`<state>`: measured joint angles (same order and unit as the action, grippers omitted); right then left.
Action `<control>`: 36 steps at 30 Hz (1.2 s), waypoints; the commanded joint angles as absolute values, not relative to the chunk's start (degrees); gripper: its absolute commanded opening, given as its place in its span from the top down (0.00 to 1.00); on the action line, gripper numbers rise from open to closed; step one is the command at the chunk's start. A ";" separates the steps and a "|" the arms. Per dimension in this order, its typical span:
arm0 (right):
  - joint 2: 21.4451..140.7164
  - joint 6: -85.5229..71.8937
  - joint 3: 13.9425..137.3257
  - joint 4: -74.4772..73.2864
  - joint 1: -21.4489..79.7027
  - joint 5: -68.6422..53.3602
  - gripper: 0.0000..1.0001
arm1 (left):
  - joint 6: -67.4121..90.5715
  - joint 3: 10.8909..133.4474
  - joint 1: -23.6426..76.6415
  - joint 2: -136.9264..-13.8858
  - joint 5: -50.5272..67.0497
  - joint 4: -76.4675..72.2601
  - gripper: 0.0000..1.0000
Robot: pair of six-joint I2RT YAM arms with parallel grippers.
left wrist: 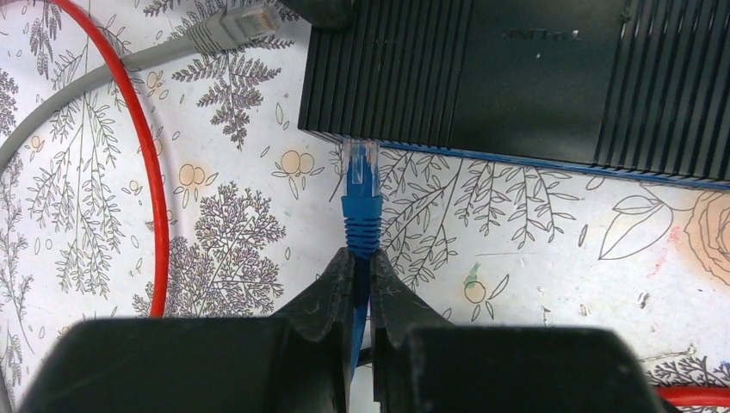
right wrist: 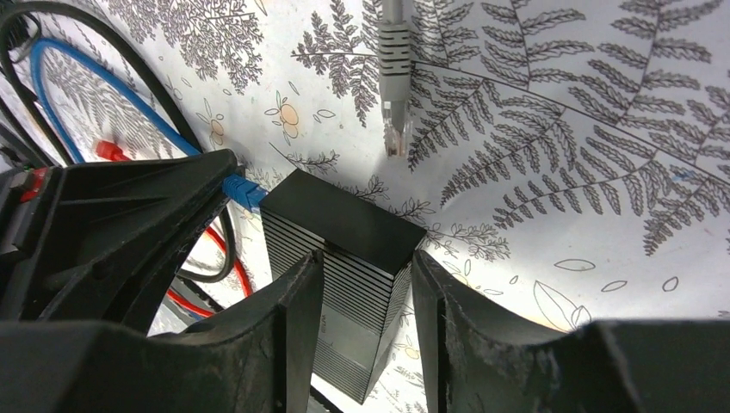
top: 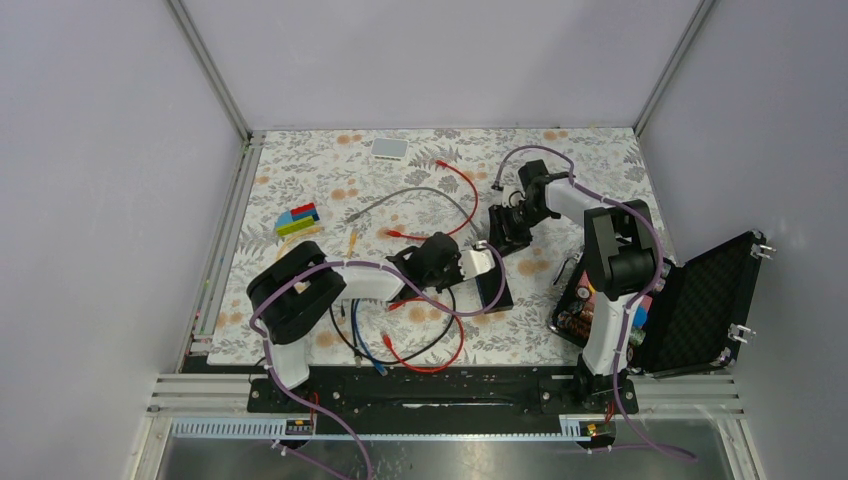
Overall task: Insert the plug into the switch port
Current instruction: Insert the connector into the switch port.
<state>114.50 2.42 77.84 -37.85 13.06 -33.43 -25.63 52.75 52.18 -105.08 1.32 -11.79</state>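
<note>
At the left of the left wrist view a red cable [left wrist: 142,155] and a grey cable [left wrist: 112,82] lie loose on the table [left wrist: 534,249], apart from the work. I expect no trouble from them unless an arm swings wide.

At bottom centre my left gripper [left wrist: 361,265] has its fingers pressed together on the blue cable [left wrist: 357,327] just behind the boot, not on the plug [left wrist: 361,185] itself. That is my first worry: held that far back, the plug can hinge at the boot and cock sideways when I push.

Its clear tip meets the blue-edged side of the switch [left wrist: 534,77], at that side's left end. The switch port's mouth is hidden under the top edge. If the tip sits on the casing beside the opening, a push would buckle the cable or shove the box away.

Further right, in the right wrist view, my right gripper [right wrist: 368,262] is at the switch's end at lower centre, one finger over its ribbed top and the other just off its right edge. The fingers [right wrist: 284,344] look close against it, but I cannot tell whether they are pressing on it. If they are not, the switch could slide away under the plug's thrust. If they squeeze off-centre, it may twist and spoil the line-up.
</note>
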 commanded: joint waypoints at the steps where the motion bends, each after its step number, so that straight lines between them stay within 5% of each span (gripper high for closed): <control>1: 112.99 5.97 79.23 -39.18 15.26 -34.71 0.51 | -27.54 52.66 52.42 -106.68 0.26 -4.17 1.00; 36: 109.88 -15.81 64.36 -20.31 16.00 -38.95 0.57 | -15.00 60.19 53.85 -110.28 2.39 -6.53 1.00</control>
<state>109.56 -12.12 66.87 -21.17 13.52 -32.73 -16.88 58.54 52.27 -106.50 -0.89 -2.66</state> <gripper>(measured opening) 0.441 0.066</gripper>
